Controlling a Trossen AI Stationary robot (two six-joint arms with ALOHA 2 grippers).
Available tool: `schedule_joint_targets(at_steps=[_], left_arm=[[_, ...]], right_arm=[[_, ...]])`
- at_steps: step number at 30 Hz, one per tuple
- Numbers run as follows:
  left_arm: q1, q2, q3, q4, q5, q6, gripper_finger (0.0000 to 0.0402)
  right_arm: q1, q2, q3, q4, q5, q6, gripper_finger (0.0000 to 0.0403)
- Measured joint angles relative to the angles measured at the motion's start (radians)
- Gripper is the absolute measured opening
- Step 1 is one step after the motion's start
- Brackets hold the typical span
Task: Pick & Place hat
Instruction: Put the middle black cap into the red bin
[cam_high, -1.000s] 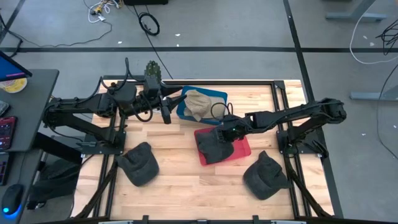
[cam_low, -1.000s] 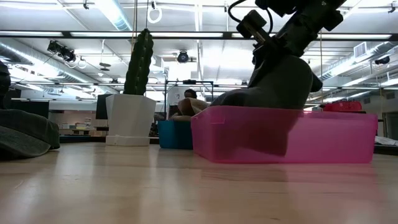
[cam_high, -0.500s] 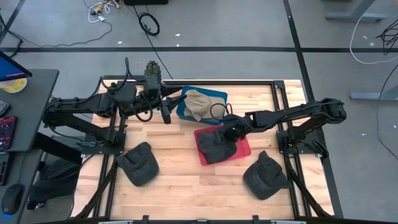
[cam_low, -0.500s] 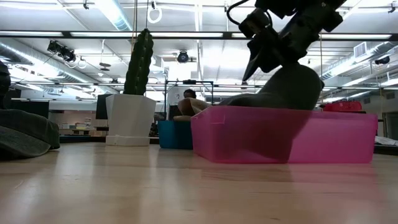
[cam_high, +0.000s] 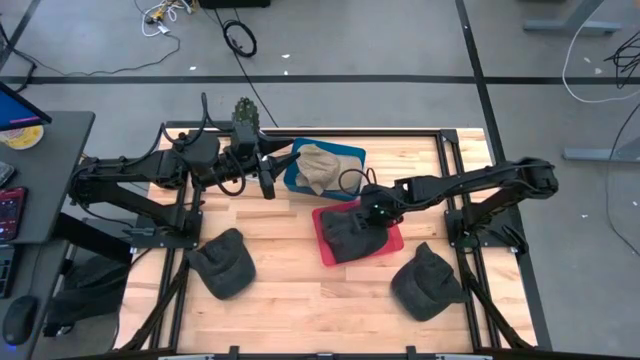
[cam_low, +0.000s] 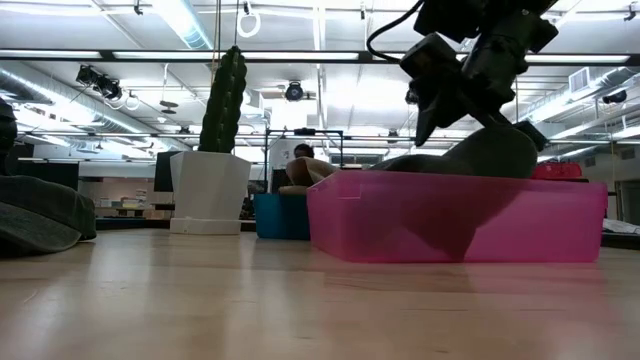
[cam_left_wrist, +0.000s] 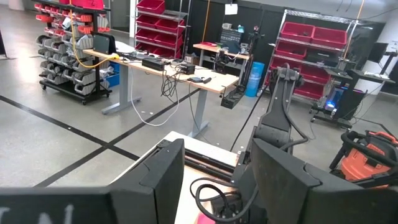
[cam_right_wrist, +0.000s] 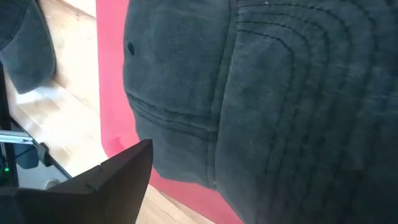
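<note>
A dark grey hat (cam_high: 348, 235) lies in the pink bin (cam_high: 392, 242), with its crown above the bin's rim in the low view (cam_low: 470, 160). My right gripper (cam_high: 368, 214) stands open over the hat's far side and slants down. One finger (cam_right_wrist: 118, 180) shows beside the hat (cam_right_wrist: 261, 93). My left gripper (cam_high: 268, 186) hovers open and level at the back left, with nothing between its fingers (cam_left_wrist: 155, 180). My right gripper stands open close over the hat's crown (cam_low: 440, 150), one finger on either side of it. I cannot tell whether a finger still touches the cloth. The hat rests in the pink bin.
A blue bin (cam_high: 350, 155) holding a tan hat (cam_high: 318, 168) stands just behind the pink bin. Two more dark hats lie on the wood, near left (cam_high: 222, 262) and near right (cam_high: 428, 282). A potted cactus (cam_high: 243, 110) stands at the far edge.
My right gripper has opened and let go of the dark hat, tipping a little as it did. The hat, its crown held high above the bin's rim a second ago, has sunk lower in the pink bin.
</note>
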Motion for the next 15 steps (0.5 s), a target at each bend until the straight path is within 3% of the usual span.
schedule_joint_targets(at_steps=[15], left_arm=[[0.0,0.0,0.0,-0.001,0.0,0.0,0.019]], right_arm=[[-0.005,-0.125,0.0,-0.282,0.036,-0.038,0.0299]])
